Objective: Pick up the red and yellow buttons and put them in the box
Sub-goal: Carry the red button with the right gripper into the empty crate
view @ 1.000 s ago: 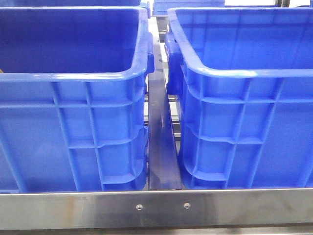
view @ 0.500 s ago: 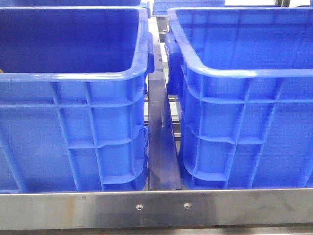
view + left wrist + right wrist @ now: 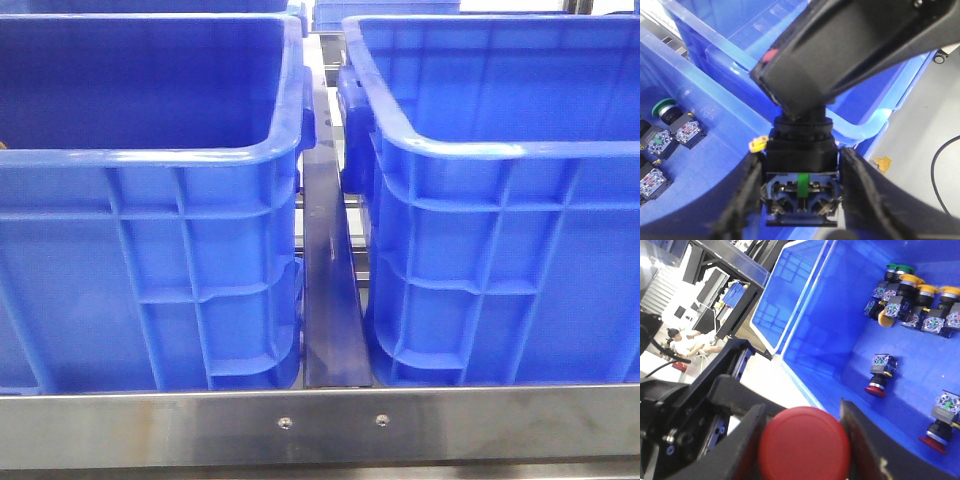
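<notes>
Two tall blue plastic crates (image 3: 150, 250) are seen side by side behind a steel rail (image 3: 320, 425) in the front view. A black-bodied push button (image 3: 800, 160) is gripped by the left claw (image 3: 799, 192), while a glossy red domed button cap (image 3: 804, 445) is clamped in the right claw (image 3: 802, 440). More red-capped buttons (image 3: 879, 377) and yellow-capped buttons (image 3: 925, 292) are scattered on a crate floor beyond.

Matte black left tool (image 3: 801, 192) and right tool (image 3: 802, 440), thick tapered fingers (image 3: 742, 200).
</notes>
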Tool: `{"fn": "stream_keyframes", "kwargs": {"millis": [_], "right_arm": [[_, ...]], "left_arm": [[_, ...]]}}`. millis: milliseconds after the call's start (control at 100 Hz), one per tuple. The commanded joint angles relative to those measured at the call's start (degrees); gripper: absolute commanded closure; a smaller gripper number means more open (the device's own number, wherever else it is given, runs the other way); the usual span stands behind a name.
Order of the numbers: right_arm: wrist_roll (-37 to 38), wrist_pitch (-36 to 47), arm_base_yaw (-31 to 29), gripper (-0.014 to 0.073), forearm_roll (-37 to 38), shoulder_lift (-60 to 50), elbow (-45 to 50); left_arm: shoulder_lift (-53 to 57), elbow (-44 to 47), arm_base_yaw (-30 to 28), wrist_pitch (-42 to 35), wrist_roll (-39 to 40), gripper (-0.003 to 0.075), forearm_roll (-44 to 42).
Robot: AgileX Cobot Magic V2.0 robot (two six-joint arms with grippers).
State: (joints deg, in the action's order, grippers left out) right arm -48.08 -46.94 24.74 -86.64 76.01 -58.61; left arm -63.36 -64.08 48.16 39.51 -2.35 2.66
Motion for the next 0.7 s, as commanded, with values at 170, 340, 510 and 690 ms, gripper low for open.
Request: {"fn": "stream_keyframes", "kwargs": {"millis": [170,340,510,690], "right_arm": [[-1.0,1.6,-0.1,0.0454,1.0,-1.7,-2.1],[-1.0,7.2,-2.1,0.0454,6.5,-1.8,-3.4],[-1.0,7.8,-7.4,0.0454,8.1,-1.8,-4.6],[-3.6,7.9,-14.6,0.0454,9.2,-1.8,-4.6]], "left_arm": [[1.3,-1.5,-0.7,-4.0,1.0,0.0227,0.0],[1.3,-1.5,-6.1,-4.0,3.7,0.0226,-0.2],[1.9,0.2,-15.3,-5.0,4.7,0.0226,-0.3],[5.5,5.3,-26.0,-6.5,5.2,0.0226,-0.3]]}}
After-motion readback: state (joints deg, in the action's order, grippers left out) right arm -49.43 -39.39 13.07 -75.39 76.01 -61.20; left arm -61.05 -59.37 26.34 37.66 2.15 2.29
